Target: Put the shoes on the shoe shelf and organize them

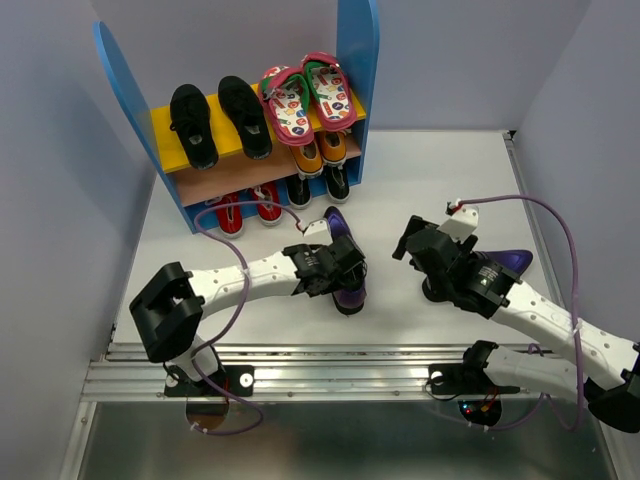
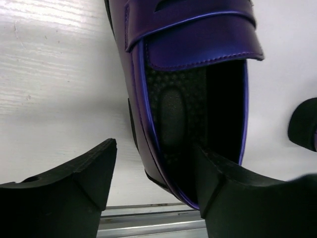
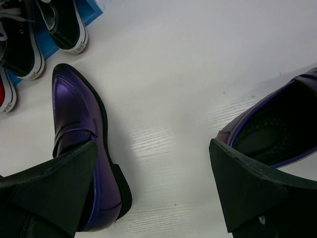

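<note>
Loafer (image 3: 270, 131) — half hidden, seemingly behind right gripper (image 3: 153, 161).

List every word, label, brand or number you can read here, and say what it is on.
No text can be read.
The pink flip-flops have coloured patches on their insoles, too small to tell whether any is lettering.
The purple loafers and the shoe shelf show no writing.

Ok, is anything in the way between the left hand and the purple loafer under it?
Nothing visible does. The left hand is open right at the purple loafer, one finger outside its side wall and the other at the opening.
</note>
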You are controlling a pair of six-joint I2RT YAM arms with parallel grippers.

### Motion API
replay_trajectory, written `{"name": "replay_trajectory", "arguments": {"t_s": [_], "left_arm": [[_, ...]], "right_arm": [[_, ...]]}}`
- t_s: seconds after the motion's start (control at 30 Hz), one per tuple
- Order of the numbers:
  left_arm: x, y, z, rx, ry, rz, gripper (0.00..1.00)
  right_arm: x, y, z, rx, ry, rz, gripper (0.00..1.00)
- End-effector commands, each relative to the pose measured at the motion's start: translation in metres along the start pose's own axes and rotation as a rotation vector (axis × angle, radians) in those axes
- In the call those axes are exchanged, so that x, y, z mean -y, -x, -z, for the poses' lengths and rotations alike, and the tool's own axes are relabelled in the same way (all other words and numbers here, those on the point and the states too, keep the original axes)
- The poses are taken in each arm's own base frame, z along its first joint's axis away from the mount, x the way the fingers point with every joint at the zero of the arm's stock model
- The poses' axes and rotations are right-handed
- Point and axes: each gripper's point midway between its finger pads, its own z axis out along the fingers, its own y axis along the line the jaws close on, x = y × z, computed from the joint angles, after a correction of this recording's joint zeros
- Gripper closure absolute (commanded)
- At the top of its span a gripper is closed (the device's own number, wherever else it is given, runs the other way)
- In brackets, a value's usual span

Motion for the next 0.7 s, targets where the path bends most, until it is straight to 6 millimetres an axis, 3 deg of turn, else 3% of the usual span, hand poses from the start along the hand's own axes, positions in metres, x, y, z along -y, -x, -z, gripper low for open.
{"name": "replay_trajectory", "arguments": {"t_s": [0.0, 0.1, 0.3, 0.4, 0.67], "left_arm": [[-0.008, -0.004, 0.002, -0.026, 0.081, -0.010, 0.34], [-0.011, -0.013, 0.002, -0.058, 0.105, -0.040, 0.36], [-0.009, -0.019, 0.007, -0.071, 0.094, -0.060, 0.63], [-0.012, -0.011, 0.014, -0.047, 0.105, -0.053, 1.00], [-0.041, 0.025, 0.063, 0.062, 0.156, -0.030, 1.00]], "right_arm": [[0.006, 0.004, 0.000, 0.034, -0.025, -0.035, 0.00], [0.005, 0.003, -0.001, 0.033, -0.029, -0.032, 0.00], [0.006, 0.002, -0.003, 0.035, -0.042, -0.031, 0.00], [0.006, 0.002, -0.003, 0.037, -0.044, -0.032, 0.00], [0.005, 0.000, -0.005, 0.033, -0.049, -0.032, 0.00]]}}
